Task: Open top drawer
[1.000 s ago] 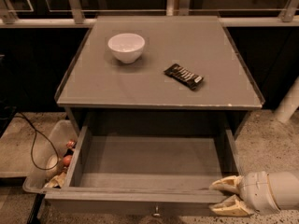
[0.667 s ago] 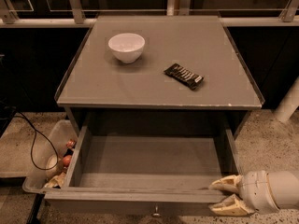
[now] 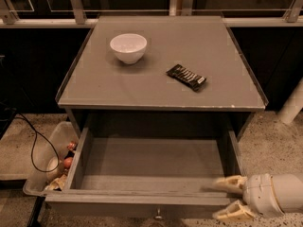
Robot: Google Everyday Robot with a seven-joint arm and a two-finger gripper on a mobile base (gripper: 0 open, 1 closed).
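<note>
The top drawer (image 3: 151, 162) of the grey cabinet stands pulled far out toward the camera, its plain grey inside bare. Its front panel runs along the bottom of the view, with a small round metal knob (image 3: 158, 215) at its centre. My gripper (image 3: 228, 198) is at the bottom right, at the drawer's front right corner. Its two pale fingers (image 3: 231, 182) point left and are spread apart, one above the front panel's top edge and one in front of the panel. They hold nothing.
On the cabinet top (image 3: 161, 86) sit a white bowl (image 3: 128, 47) and a dark snack bar (image 3: 186, 77). A clear bin (image 3: 52, 162) with items and a black cable (image 3: 35, 145) lie on the floor at the left. A white pole (image 3: 292, 103) stands at the right.
</note>
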